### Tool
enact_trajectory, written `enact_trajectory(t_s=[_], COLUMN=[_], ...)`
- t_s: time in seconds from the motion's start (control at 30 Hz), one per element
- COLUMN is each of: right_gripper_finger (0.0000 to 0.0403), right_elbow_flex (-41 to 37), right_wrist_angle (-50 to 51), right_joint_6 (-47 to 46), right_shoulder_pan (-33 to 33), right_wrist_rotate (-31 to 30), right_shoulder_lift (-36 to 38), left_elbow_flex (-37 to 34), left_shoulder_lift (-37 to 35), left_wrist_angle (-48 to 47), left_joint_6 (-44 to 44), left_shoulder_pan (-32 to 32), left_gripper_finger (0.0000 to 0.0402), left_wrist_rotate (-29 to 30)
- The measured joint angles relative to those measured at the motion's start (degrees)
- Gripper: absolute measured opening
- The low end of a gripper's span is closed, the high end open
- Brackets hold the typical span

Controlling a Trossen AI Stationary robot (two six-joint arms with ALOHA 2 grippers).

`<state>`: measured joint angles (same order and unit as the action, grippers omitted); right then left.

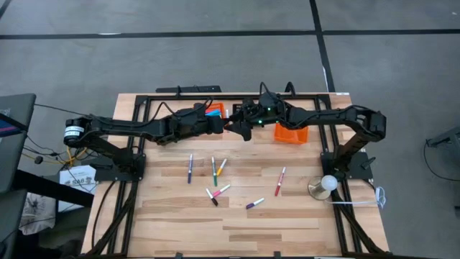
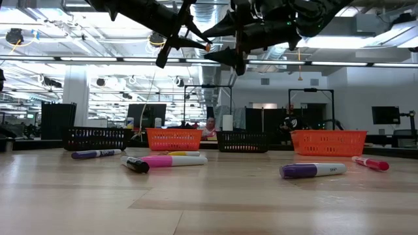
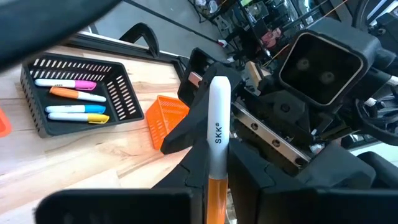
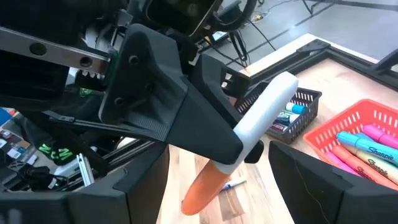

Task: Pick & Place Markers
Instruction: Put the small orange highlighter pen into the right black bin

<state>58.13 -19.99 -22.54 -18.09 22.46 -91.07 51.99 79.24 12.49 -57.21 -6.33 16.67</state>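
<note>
Orange marker (image 3: pixel 216 155) in left gripper (image 1: pixel 228 125), raised mid-table, facing right gripper (image 1: pixel 244 128).

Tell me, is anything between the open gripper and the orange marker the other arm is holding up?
Nothing visible is. The left gripper holds the orange marker in the air above the table's back edge, and the right gripper faces it with its fingers spread on either side of the marker's orange end; the gap between them is clear.
</note>
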Motion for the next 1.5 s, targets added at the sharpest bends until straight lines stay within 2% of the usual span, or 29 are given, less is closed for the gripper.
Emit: enact_trajectory(t_s=[0.13, 0.23, 0.6, 0.7, 1.2, 1.33, 1.5], right_gripper_finger=[0.0254, 0.023, 0.0064, 0.0031, 0.0031, 0.0031, 0.0031], right_elbow_flex=[0.0, 0.0, -0.07, -0.12, -0.09, -0.02, -0.02], right_wrist_angle=[0.88, 1.31, 1.72, 2.03, 2.71, 2.67, 2.72], right_joint_6=[0.02, 0.01, -0.36, -0.14, 0.33, 0.28, 0.22], right_shoulder_pan=[0.0, 0.0, -0.02, -0.08, -0.35, -0.33, -0.43], right_wrist_rotate=[0.0, -0.08, 0.26, 0.27, 0.3, 0.28, 0.12], right_shoulder_lift=[0.0, 0.0, 0.0, 0.0, 0.0, 0.0, 0.0], left_elbow_flex=[0.0, 0.0, -0.04, -0.11, -0.09, -0.09, 0.03], left_shoulder_lift=[0.0, 0.0, -0.02, -0.04, -0.04, -0.04, -0.04], left_wrist_angle=[-0.02, 0.0, -0.38, -0.52, -0.45, -0.13, 0.05], left_joint_6=[0.0, 0.0, 0.55, 0.73, 1.16, 2.35, 3.15], left_shoulder_pan=[0.0, 0.0, -0.04, -0.02, -0.02, 0.02, 0.04], left_gripper_finger=[0.004, 0.0038, 0.0039, 0.0043, 0.0075, 0.0106, 0.0171], left_wrist_rotate=[-0.02, -0.03, 0.27, 0.44, -0.52, -0.93, -1.22])
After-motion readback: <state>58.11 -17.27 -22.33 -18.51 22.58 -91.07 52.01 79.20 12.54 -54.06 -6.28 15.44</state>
